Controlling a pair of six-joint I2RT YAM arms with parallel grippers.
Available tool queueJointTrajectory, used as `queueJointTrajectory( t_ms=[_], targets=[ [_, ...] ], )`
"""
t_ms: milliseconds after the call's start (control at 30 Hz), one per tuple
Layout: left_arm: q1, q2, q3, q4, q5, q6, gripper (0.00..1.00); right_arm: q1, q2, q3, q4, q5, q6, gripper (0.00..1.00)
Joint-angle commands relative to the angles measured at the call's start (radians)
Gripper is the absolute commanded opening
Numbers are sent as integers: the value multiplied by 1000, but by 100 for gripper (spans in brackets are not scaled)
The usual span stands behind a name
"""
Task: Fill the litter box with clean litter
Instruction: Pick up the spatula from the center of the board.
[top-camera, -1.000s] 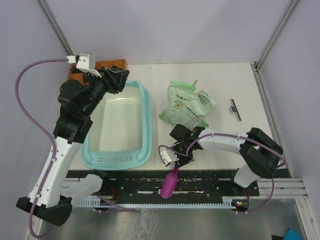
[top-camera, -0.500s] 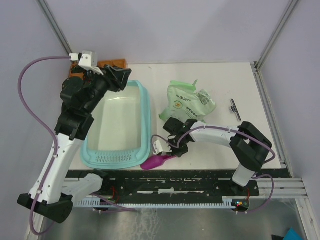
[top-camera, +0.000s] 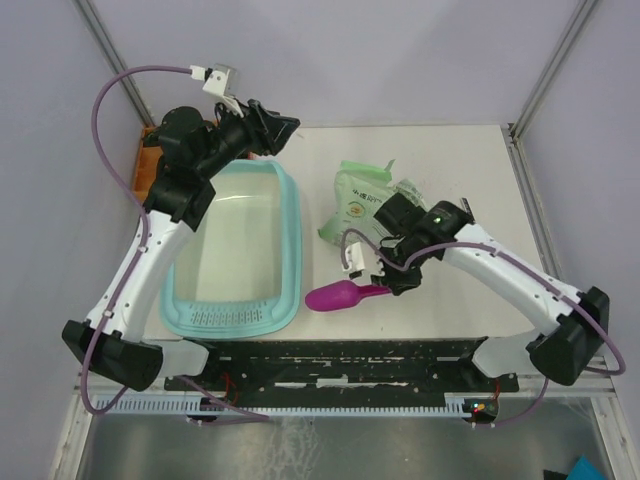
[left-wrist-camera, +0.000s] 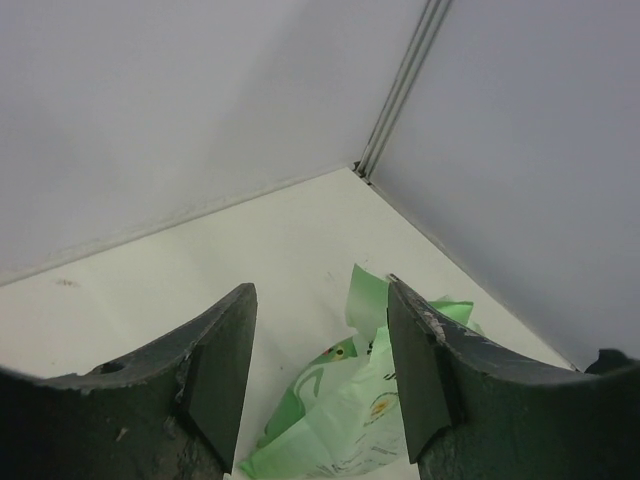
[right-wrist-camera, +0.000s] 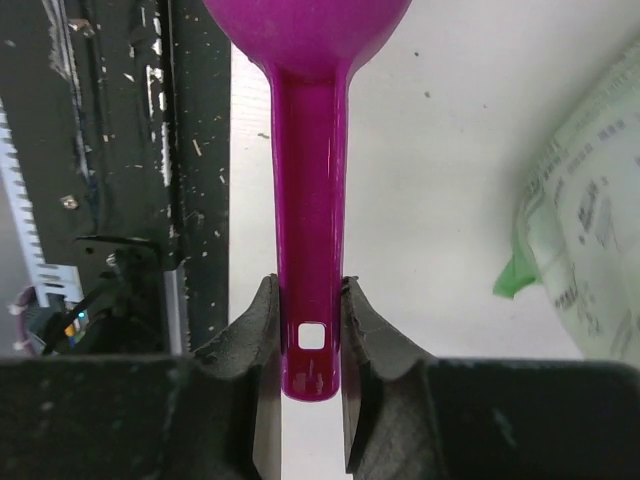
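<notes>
- Currently I see the right gripper (right-wrist-camera: 310, 290) clamped on the end of the scoop (right-wrist-camera: 310, 180) handle, both fingers pressed against it.
- Scoop bowl points to 9 o'clock, near the near right corner of the box (top-camera: 292, 235) and at 6 o'clock from the bag (top-camera: 365, 205).
- Left gripper (left-wrist-camera: 320, 340) hangs at the box's 1 o'clock corner, fingers parted, nothing between them.
- Box lies at 9 o'clock from the bag, slotted ledge at its 6 o'clock end.

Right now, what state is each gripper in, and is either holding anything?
Left gripper: open, holding nothing.
Right gripper: closed on the handle of the magenta scoop.
</notes>
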Motion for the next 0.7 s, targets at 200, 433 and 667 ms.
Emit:
queueJointTrajectory(
  t_ms=[200,433,667],
  targets=[
    [1,97,174,133,167,64,63,-196,-49,358,-411,-82,-13,2],
    [-1,127,184,72,258,236,65,-252,95,820,-545,-237,156,2],
    [-4,36,47,52,287,425,69,-309,256,1091,-542,-299,249,2]
  ],
)
